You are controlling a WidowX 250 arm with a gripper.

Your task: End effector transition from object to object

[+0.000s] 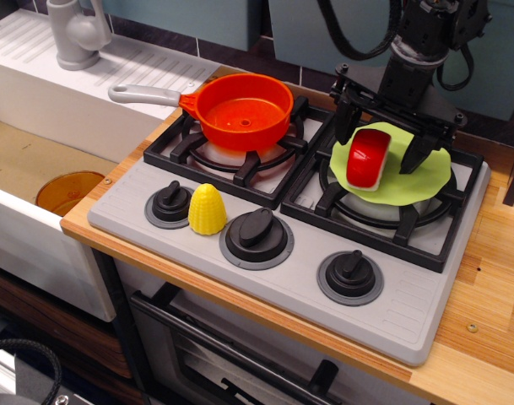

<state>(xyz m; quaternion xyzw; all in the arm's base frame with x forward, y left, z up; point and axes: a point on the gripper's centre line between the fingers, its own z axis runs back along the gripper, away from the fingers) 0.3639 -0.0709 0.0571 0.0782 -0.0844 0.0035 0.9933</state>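
Note:
My gripper (383, 137) is black, with two fingers spread wide and pointing down from a bulky black wrist with ribbed cables. It hangs over the right rear burner. A red cup-like object (368, 159) lies on its side on a lime green cloth (427, 173) between the fingers, close to the left finger (345, 125). The right finger (421, 152) stands apart from it. The gripper is open and I cannot tell whether the left finger touches the red object.
An orange pot (244, 110) with a grey handle sits on the left burner. A yellow corn (208, 209) stands by the left knob (170, 204). The toy stove (408, 304) lies on a wooden counter (493, 278). A sink with a faucet (75, 34) and an orange dish (67, 190) is at left.

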